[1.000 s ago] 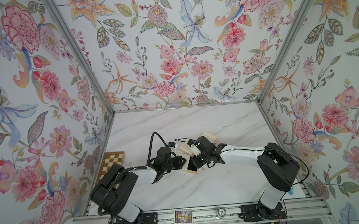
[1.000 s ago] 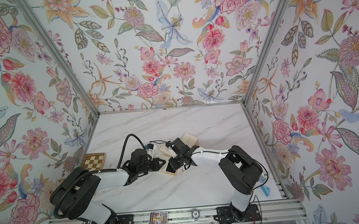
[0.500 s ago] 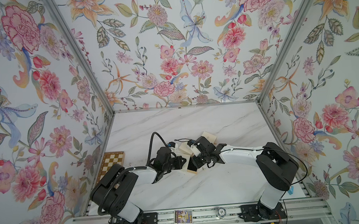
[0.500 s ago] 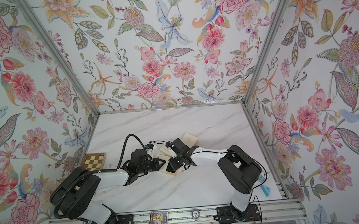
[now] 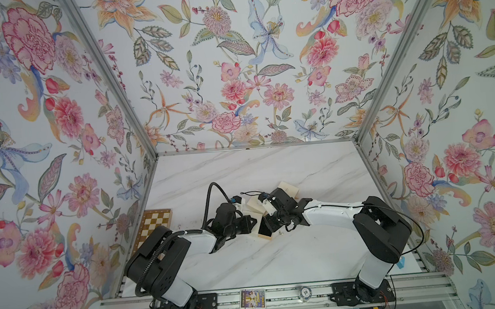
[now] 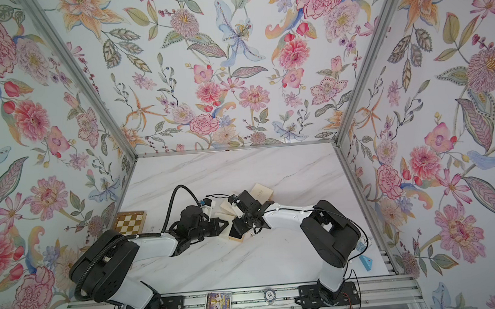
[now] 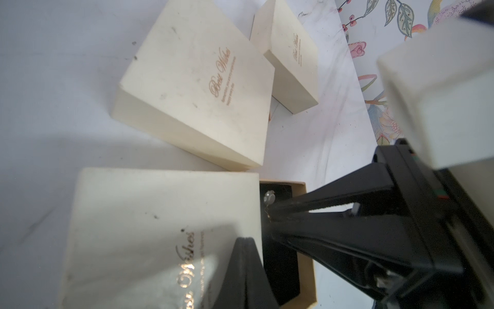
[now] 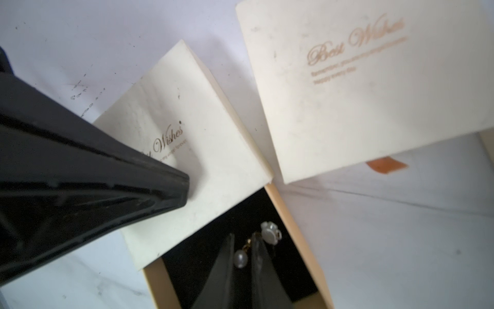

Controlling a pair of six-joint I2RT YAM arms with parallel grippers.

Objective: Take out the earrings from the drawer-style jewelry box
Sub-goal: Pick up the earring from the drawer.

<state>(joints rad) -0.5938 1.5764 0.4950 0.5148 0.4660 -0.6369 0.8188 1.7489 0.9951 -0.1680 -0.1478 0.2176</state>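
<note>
**Right claw straddling pearl earring in open jewelry drawer**

The left claw (image 8: 181, 187), its fingers together, is pressing down on the cream "Best Wishes" sleeve (image 8: 192, 128) of the drawer-style jewelry box. The black-lined drawer (image 8: 302, 251) is standing pulled out over the marble tabletop (image 8: 374, 240). The earrings (image 7: 269, 198) are lying on the lining inside the drawer, near its sleeve end. A pearl drop (image 8: 239, 259) is sitting between the narrowly parted fingers of the right claw (image 8: 242, 238), and a white top piece (image 8: 270, 232) is resting just beside them, toward the drawer's rim. Whether the fingers are already pinching the pearl cannot be told. Doing this well likely means squeezing gently, since a round bead is apt to squirt free. It also means lifting straight up clear of the drawer's rim and holding the sleeve pinned so the drawer is not dragging along.
</note>
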